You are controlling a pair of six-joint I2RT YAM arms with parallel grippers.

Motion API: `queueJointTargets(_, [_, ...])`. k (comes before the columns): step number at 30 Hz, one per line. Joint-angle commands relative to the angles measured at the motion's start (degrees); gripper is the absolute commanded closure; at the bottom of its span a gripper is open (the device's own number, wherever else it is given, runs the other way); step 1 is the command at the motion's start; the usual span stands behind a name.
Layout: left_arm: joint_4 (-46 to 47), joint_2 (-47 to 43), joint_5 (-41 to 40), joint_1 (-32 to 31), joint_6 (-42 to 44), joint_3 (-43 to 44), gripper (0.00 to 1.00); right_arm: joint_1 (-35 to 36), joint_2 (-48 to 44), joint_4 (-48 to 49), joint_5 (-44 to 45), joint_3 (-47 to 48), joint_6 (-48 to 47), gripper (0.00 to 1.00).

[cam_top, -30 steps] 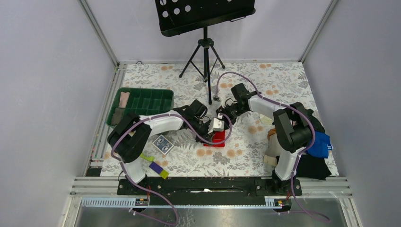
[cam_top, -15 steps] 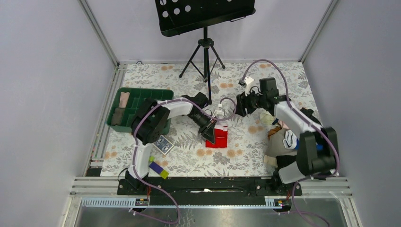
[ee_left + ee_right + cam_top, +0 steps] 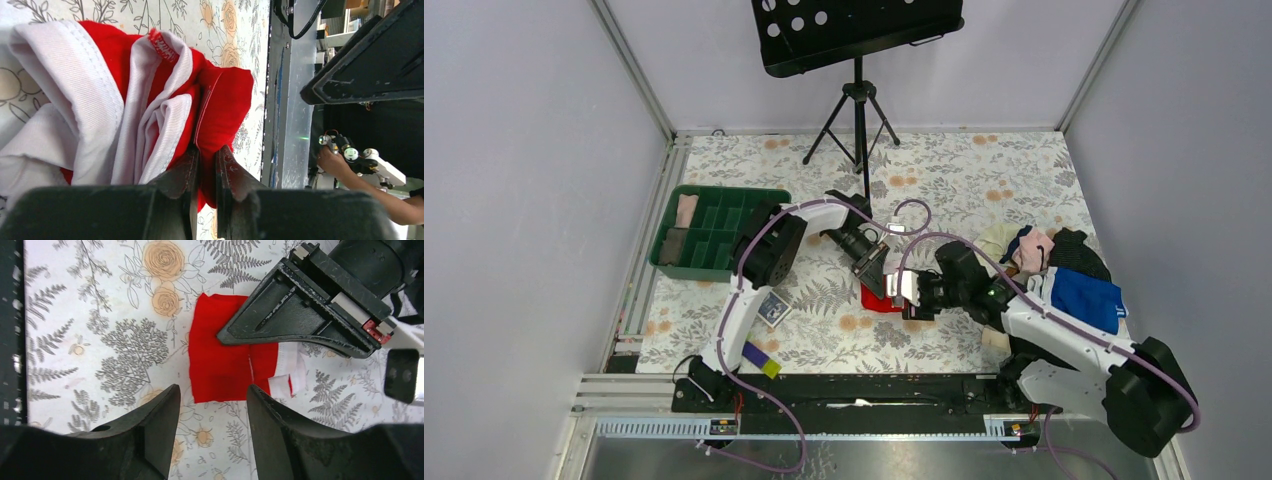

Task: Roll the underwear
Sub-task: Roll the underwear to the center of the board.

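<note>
Left gripper [image 3: 207, 156] pinches a fold of the red underwear [image 3: 225, 95] — right gripper [image 3: 212, 396] hovers above it, jaws apart.

My left arm [image 3: 764, 255] rises from the near edge and bends back toward the middle, its left gripper [image 3: 206, 152] pressed almost closed on a fold of the underwear [image 3: 220, 95]. My right arm [image 3: 1064, 330] stretches low toward the left, its right gripper [image 3: 212, 390] pointing down with fingers spread apart.

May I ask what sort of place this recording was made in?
Likely a robot test cell: grey walls and metal rails enclose a flower-patterned table, with a left arm and right arm bolted at its near edge.
</note>
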Motion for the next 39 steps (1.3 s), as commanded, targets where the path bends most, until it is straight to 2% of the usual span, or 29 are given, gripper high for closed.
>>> queueJointTargets(1, [1.4, 3.0, -7.2, -0.5, 1.5, -1.4, 0.98, 1.0, 3.1, 5.2, 2.5, 0.2, -10.2, 0.4])
queueJointTargets(11, [4.8, 5.4, -4.1, 0.3, -4.2, -2.6, 0.96, 2.1, 11.8, 9.5, -2.2, -1.3, -21.9, 0.39])
queueJointTargets(17, [5.1, 5.9, -4.4, 0.3, -5.0, -2.4, 0.95, 2.7, 15.1, 8.8, -4.4, -1.4, -24.0, 0.4])
queueJointTargets(25, [5.2, 5.9, -5.1, 0.4, -5.3, -2.4, 0.92, 6.1, 20.0, 7.7, 1.5, -3.7, -26.1, 0.32])
queueJointTargets(26, [5.1, 5.8, -5.4, 0.6, -5.3, -2.4, 0.91, 6.2, 20.2, 7.9, 1.9, -3.7, -25.7, 0.33])
queueJointTargets(27, [5.1, 5.5, -5.6, 0.7, -5.3, -2.4, 0.88, 6.2, 20.7, 7.6, 2.2, -3.3, -25.4, 0.4])
queueJointTargets(30, [5.1, 3.5, -5.1, 1.7, -4.5, -3.1, 0.79, 6.2, 23.4, 2.1, 2.9, 0.1, -26.3, 0.7])
queueJointTargets(37, [5.2, -8.5, -7.3, 6.7, -1.4, -5.2, 0.65, 6.1, 27.5, -6.8, 3.4, 7.6, -22.9, 0.93])
queueJointTargets(39, [5.4, -12.6, -7.4, 8.9, -1.1, -6.8, 0.62, 5.7, 28.9, -9.1, 3.6, 9.6, -21.4, 0.95])
